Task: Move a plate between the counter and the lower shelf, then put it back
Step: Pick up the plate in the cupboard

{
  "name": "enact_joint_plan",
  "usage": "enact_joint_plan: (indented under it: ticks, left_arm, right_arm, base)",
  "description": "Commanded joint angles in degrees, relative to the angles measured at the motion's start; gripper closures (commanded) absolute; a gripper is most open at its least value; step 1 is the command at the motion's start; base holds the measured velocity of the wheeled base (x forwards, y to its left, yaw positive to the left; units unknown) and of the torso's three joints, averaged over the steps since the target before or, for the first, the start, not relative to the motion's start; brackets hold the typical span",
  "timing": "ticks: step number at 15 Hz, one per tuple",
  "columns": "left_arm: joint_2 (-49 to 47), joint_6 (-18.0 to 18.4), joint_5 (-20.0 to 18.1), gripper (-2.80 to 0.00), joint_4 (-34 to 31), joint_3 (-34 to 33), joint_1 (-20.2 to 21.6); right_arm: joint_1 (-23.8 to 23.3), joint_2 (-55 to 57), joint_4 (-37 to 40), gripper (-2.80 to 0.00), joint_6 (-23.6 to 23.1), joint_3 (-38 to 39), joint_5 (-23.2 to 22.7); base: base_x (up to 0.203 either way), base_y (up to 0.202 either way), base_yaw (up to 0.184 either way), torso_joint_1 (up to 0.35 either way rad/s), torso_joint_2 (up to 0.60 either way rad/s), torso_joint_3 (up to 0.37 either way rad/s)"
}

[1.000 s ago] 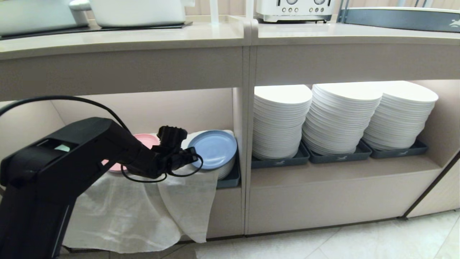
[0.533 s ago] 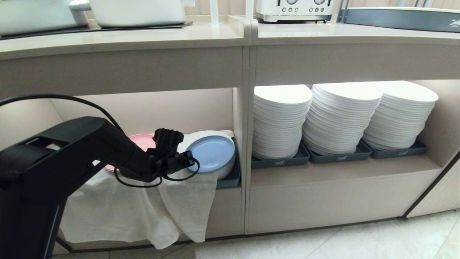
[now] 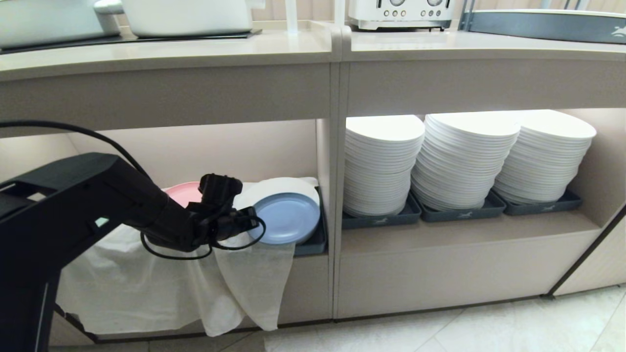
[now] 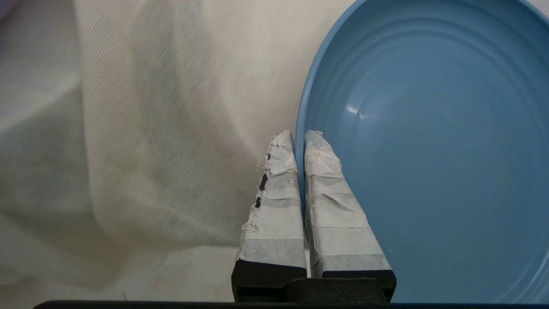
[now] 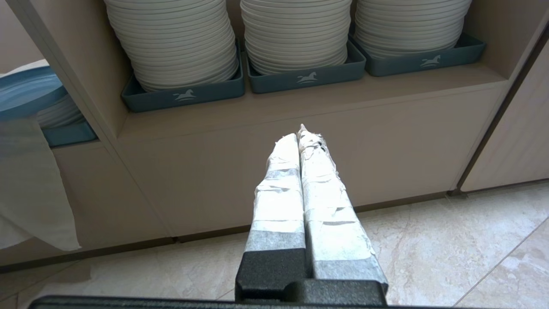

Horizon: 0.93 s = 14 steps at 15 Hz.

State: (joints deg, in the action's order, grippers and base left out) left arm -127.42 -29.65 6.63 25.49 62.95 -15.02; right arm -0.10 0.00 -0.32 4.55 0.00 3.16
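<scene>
Left pincer (image 3: 250, 221) clamped on near rim of plate (image 3: 285, 218), inside lower shelf (image 3: 205, 146), plate above a white stack in dark tray (image 3: 313, 244) by the divider wall on the right. Pink plate (image 3: 183, 193) close behind arm, white cloth (image 3: 161, 283) draped over shelf's front edge. Bench (image 3: 195, 51) overhangs close above.

Left wrist view: taped fingers (image 4: 274, 189) either side of rim, cloth beneath. Right wrist view only: right pincer (image 5: 302, 135) pressed together, holding nothing, above floor (image 5: 450, 240) before the recess of tall white stacks (image 5: 296, 30).
</scene>
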Motion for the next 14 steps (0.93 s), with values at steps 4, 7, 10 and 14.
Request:
enact_joint_plan:
  ticks: [4, 7, 10, 14]
  left_arm:
    - [6.12, -0.32, 0.18, 0.00, 0.35, -8.37, 0.08]
    - [9.20, -0.32, 1.30, 0.00, 0.37, -12.86, 0.08]
    - [12.34, -0.41, 1.66, 0.00, 0.43, -16.92, 0.00]
    - [17.80, -0.42, 1.72, 0.00, 0.44, -22.71, -0.01]
  right_arm:
    - [0.01, 0.00, -0.03, 0.00, 0.02, 0.00, 0.01]
    - [0.01, 0.00, -0.03, 0.00, 0.02, 0.00, 0.01]
    - [0.01, 0.00, -0.03, 0.00, 0.02, 0.00, 0.01]
    - [0.01, 0.00, -0.03, 0.00, 0.02, 0.00, 0.01]
  base:
    - [0.000, 0.000, 0.000, 0.000, 0.00, 0.000]
    - [0.000, 0.000, 0.000, 0.000, 0.00, 0.000]
    - [0.000, 0.000, 0.000, 0.000, 0.00, 0.000]
    - [0.000, 0.000, 0.000, 0.000, 0.00, 0.000]
